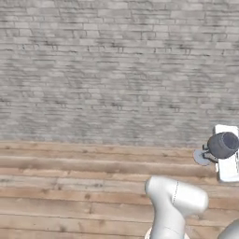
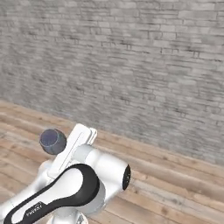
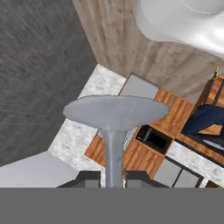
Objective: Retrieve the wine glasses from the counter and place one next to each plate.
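Note:
My gripper (image 3: 113, 177) is shut on the thin stem of a wine glass (image 3: 113, 114), whose round foot faces the hand camera. In the left base view the glass (image 1: 223, 144) lies on its side at the right, with its greyish bowl pointing towards the camera and the white hand behind it. From the right base, the bowl (image 2: 53, 141) shows at the left, just beyond the hand. The glass is carried in the air above the floor. The plates are out of view.
A grey brick wall (image 1: 116, 70) stands ahead across a wooden plank floor (image 1: 70, 186). Past the glass, the hand view takes in distant wooden cabinets (image 3: 144, 153) and a blue stool (image 3: 205, 120).

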